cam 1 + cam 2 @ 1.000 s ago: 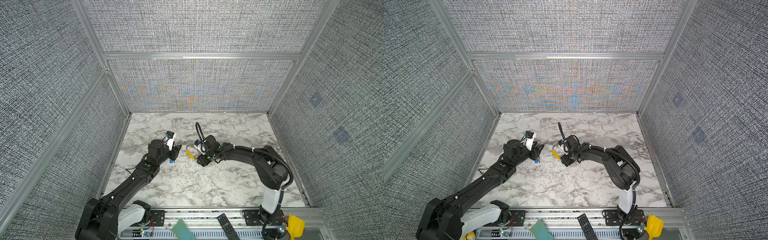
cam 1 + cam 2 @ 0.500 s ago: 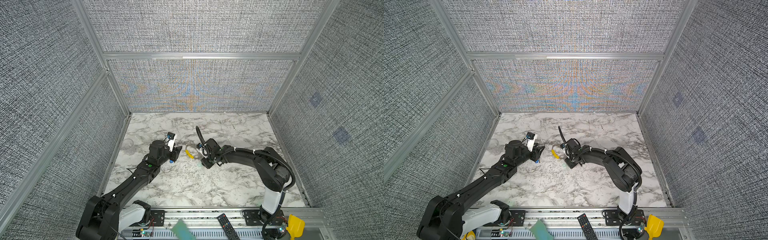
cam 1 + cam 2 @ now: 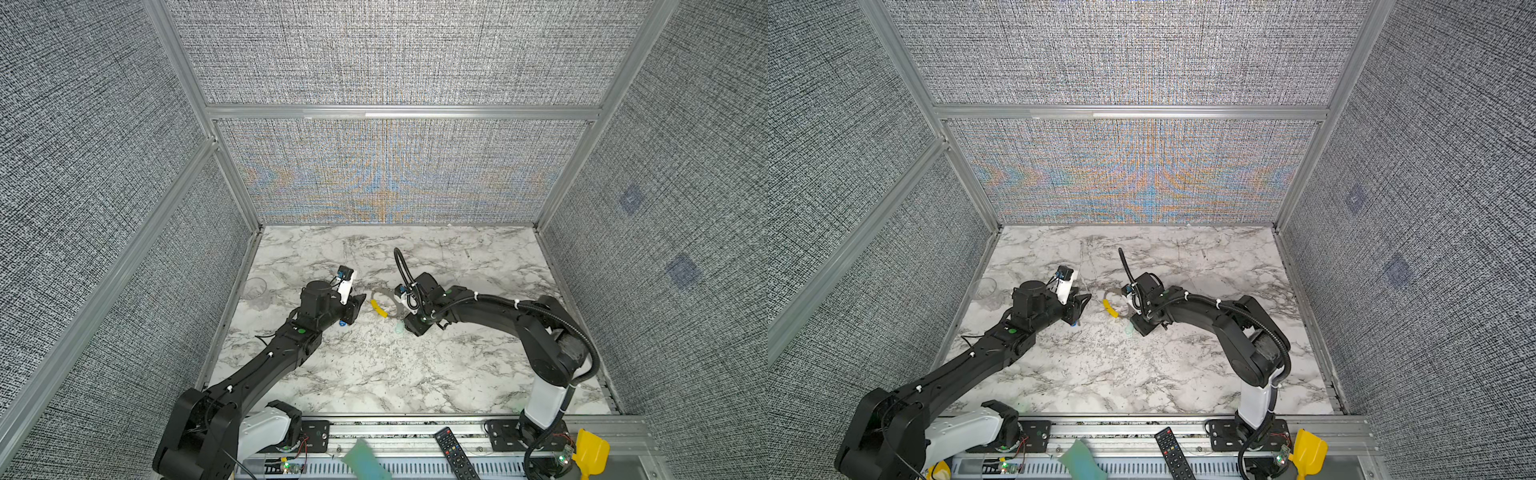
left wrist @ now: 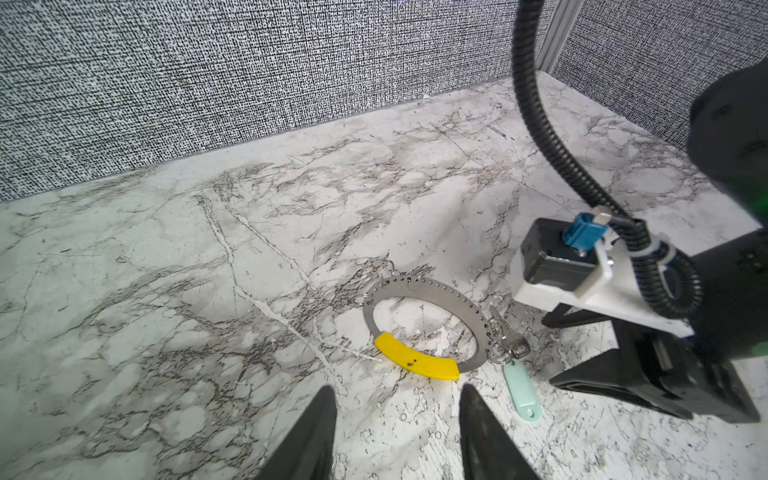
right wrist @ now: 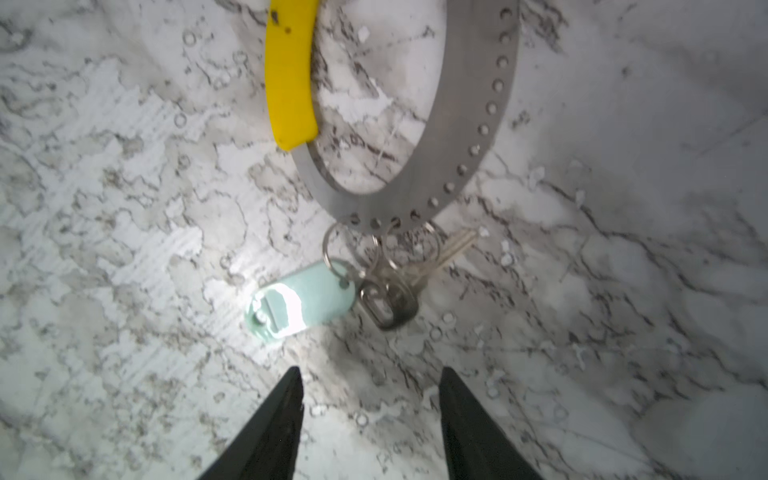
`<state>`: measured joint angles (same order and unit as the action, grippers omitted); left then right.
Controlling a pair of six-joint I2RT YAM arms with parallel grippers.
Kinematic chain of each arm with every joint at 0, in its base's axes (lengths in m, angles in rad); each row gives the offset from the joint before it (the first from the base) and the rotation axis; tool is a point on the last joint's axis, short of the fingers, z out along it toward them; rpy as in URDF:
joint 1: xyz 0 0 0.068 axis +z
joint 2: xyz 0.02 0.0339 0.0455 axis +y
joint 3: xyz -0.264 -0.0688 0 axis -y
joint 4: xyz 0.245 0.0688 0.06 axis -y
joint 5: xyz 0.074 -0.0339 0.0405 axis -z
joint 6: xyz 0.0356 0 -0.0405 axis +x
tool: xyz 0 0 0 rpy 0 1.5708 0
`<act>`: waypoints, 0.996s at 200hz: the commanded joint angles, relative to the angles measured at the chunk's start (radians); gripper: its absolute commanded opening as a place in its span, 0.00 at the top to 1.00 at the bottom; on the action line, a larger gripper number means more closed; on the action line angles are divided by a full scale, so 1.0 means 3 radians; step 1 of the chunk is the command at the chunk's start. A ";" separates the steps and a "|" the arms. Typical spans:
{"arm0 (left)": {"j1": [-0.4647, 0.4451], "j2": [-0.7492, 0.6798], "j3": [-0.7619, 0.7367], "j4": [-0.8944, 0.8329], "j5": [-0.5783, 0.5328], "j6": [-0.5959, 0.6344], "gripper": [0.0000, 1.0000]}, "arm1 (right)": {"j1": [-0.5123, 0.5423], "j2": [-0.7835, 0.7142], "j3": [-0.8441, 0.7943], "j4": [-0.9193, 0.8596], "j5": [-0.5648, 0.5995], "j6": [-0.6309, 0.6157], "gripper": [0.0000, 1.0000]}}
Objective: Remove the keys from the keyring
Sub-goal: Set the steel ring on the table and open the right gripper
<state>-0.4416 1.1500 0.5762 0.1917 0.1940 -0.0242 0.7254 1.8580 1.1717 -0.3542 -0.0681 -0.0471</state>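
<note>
The step in hand looks like freeing the mint-green tag and the silver key. Both hang on small split rings at the edge of the keyring, just ahead of the right hand. It would do best to pinch one piece close to its ring while the left hand pins the yellow section, directly in front of it, flat on the tabletop. The right hand sits low and the left hand higher, both with fingers spread and empty, pointing at the keyring from opposite sides, and a blue key lies beneath the left hand, apart from the keyring.
</note>
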 commanded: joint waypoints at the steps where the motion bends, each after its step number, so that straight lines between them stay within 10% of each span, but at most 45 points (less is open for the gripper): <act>1: -0.0001 0.0003 0.0035 0.0039 0.0025 0.0025 0.50 | 0.0005 0.0131 0.0123 0.0196 -0.0031 0.0246 0.40; 92: -0.0001 0.0043 0.0041 0.0036 0.0007 0.0047 0.50 | 0.0179 0.0466 0.0193 0.0300 0.0552 0.0438 0.29; 199: -0.0038 0.0127 0.0122 -0.0089 0.0198 0.0340 0.52 | 0.0081 -0.0060 -0.0215 -0.0372 0.0728 0.0249 0.40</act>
<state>-0.4446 1.1755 0.6006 0.1802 0.2008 0.0090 0.7719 1.8565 1.1172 -0.3244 0.1291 0.0418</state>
